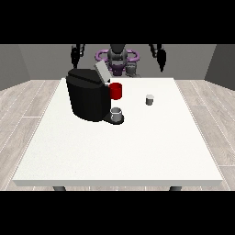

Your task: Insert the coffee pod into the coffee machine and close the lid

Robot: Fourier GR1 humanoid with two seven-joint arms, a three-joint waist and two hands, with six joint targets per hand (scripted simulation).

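Note:
A black coffee machine [87,94] stands on the white table [119,147] at the left of centre, its grey lid [101,72] tilted up and open. A small grey coffee pod [149,99] sits on the table to the machine's right. A grey cup [117,113] rests on the machine's drip base. Both hands hang raised behind the table's far edge, away from every object: the hand at the view's left [75,54] and the hand at the view's right [161,56], fingers pointing down and holding nothing.
A red pod holder is fixed to the machine's right side, above the grey cup. The robot's torso [118,58] is beyond the far edge. Bare table surface spreads across the front half.

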